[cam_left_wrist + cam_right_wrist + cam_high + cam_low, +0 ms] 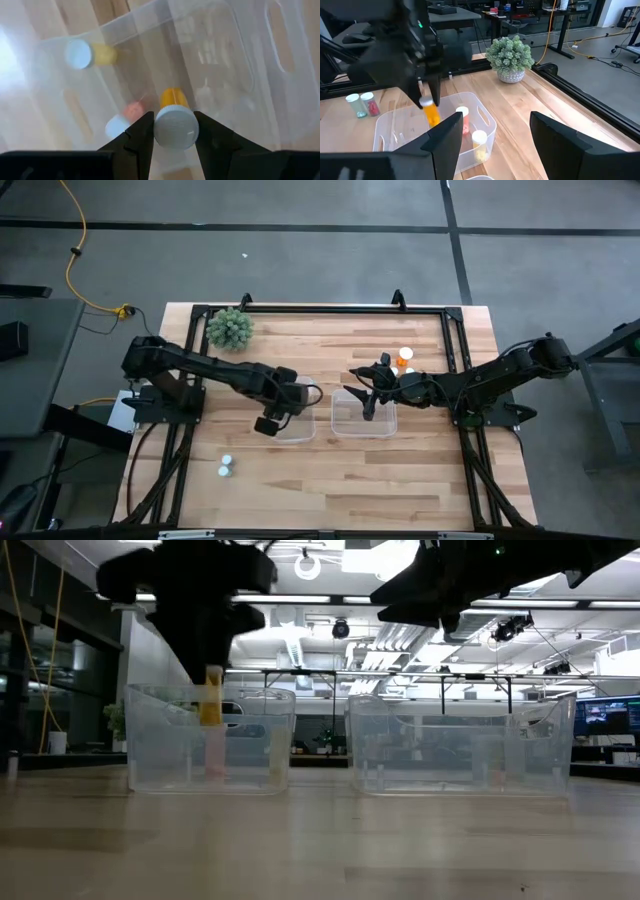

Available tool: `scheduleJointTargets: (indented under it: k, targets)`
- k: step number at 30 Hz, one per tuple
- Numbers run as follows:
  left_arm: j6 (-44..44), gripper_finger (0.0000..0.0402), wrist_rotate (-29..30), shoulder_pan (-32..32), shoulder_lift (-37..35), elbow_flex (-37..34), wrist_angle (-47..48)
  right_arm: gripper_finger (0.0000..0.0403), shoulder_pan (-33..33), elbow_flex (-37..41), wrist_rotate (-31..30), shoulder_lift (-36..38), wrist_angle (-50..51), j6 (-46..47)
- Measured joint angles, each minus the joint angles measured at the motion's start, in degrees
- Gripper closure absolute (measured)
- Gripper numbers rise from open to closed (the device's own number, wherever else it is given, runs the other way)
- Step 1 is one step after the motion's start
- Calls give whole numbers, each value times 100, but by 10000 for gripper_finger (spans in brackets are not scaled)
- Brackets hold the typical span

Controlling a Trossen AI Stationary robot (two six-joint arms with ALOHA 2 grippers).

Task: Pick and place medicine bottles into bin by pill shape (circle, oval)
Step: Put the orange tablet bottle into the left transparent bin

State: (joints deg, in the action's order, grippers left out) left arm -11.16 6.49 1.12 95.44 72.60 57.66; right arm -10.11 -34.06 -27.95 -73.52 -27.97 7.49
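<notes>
The left gripper [172, 131], clamped on an orange bottle [174, 120], blocked the mouth of the left tub [297, 432], where two bottles [91, 54] already lay. The right gripper [368, 395] hung over the right tub [364, 425], with more bottles [403, 358] just behind it. The bench's [420, 480] front edge was free apart from two small bottles [225, 466] near its front-left corner, and the spiky plant [230, 328] occupied the back-left corner.

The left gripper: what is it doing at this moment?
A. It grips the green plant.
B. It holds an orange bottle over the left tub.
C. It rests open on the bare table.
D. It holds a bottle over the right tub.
B. The left gripper has its jaws closed on the white cap of an orange bottle, which hangs over the left tub, where two other bottles already lie.
</notes>
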Motion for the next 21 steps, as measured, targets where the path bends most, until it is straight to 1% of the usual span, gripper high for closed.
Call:
scheduleJointTargets:
  k: [3,5,12,21]
  targets:
    - [-6,286,-299,-69,200,0,-321,179,0,0,-1,0,42,0]
    - [-68,286,-362,-74,317,0,-455,179,0,0,-1,0,35,0]
    - [-198,286,-281,-88,693,0,-437,179,0,0,-1,0,35,0]
    - [-255,286,-172,-89,723,0,-462,179,0,0,0,0,35,0]
